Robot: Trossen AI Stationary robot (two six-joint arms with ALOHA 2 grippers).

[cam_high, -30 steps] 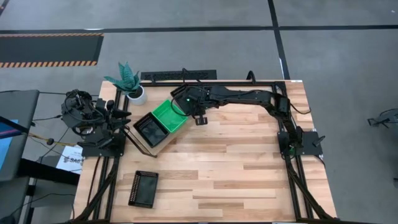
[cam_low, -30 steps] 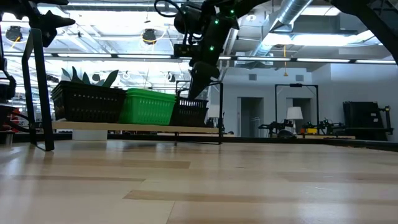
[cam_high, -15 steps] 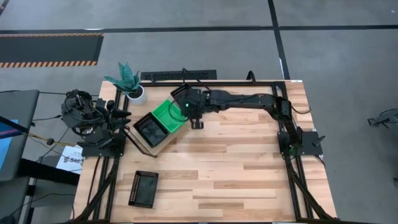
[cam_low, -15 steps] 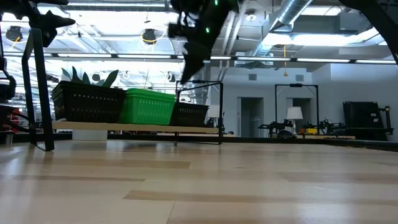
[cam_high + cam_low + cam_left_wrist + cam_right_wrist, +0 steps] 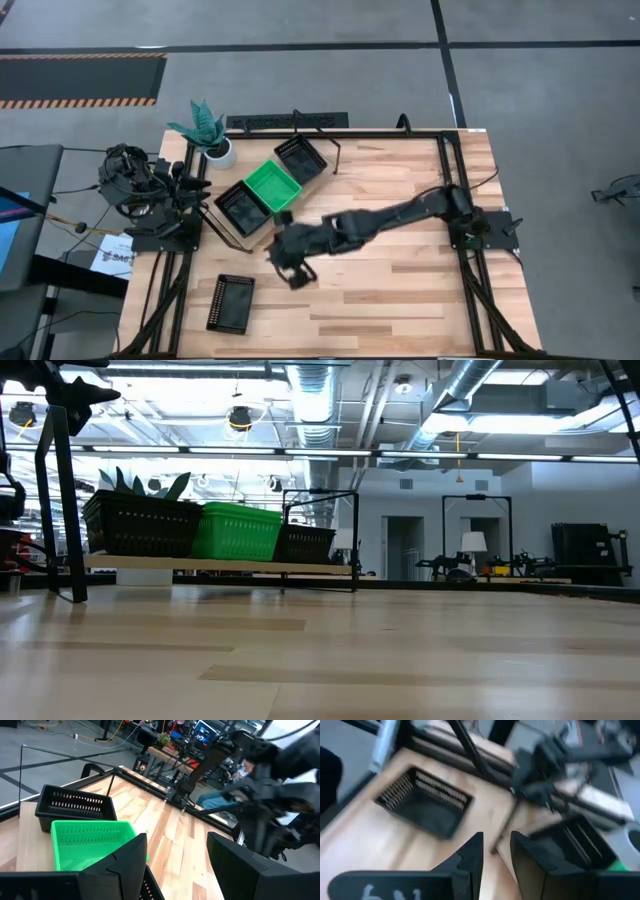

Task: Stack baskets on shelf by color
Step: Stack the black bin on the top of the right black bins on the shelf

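Three baskets sit in a row on the light-wood shelf (image 5: 262,232): a black basket (image 5: 240,208), a green basket (image 5: 272,186) and another black basket (image 5: 300,160). The low view shows the same row on the shelf board (image 5: 220,567), with the green basket (image 5: 235,530) in the middle. A lone black basket (image 5: 230,302) lies flat on the table near its near-left corner. My right gripper (image 5: 297,279) hangs in the air right of it and near the shelf, open by a narrow gap (image 5: 496,845), holding nothing. My left gripper (image 5: 198,184) waits open at the table's left edge.
A potted plant (image 5: 205,135) stands at the far-left corner behind the shelf. The black arm frames (image 5: 470,225) run along both sides of the table. Bare wood lies across the table's middle and right (image 5: 400,290).
My right gripper has risen from the far black basket on the shelf and swung fast toward the table's near-left, ending close to the lone black basket. It has left the low view. The baskets on the shelf stay where they were.
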